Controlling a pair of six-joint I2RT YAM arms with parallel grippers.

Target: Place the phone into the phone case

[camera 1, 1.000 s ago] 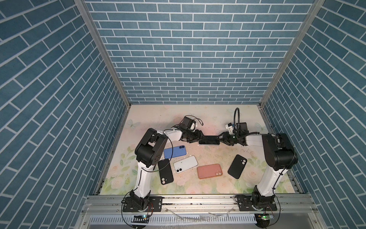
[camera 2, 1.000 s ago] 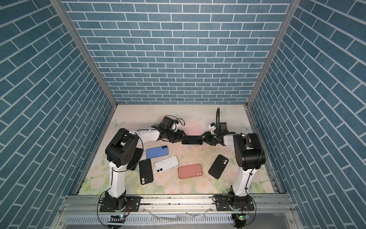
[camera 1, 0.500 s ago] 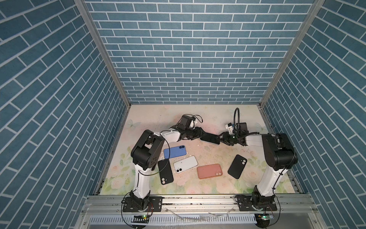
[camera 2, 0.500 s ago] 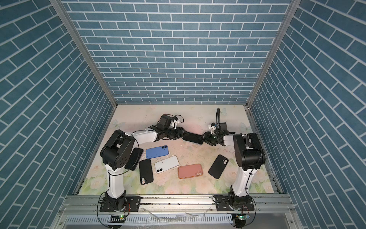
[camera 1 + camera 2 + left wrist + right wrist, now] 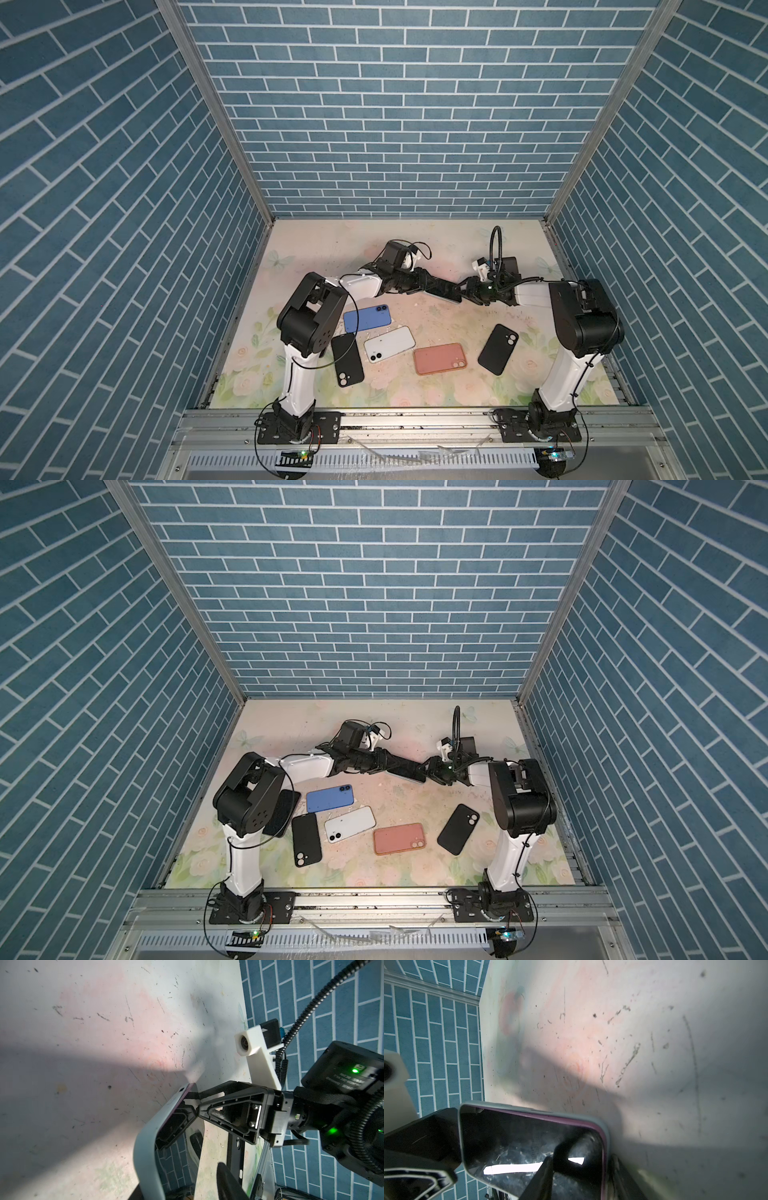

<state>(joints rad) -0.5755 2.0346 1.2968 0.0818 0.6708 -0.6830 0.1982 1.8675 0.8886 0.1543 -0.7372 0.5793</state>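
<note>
We judge seating step under way: phone (image 5: 508,1142) sits inside grey case (image 5: 145,1157), aloft at mid-frame in both top views. Right gripper (image 5: 467,286) clamps one end. Left gripper (image 5: 440,289) at other end; we cannot tell its grip. Next: press corners home squarely.

Both arms reach low inward; left hand (image 5: 441,290) and right hand (image 5: 466,288) meet tip to tip, jaws clamped.

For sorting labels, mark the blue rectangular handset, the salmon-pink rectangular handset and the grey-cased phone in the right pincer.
Blue rectangular handset (image 5: 367,318): in a top view, back centre.
Salmon-pink rectangular handset (image 5: 440,359): in a top view, back centre.
Grey-cased phone (image 5: 508,1136): right wrist view, glass screen.
</note>
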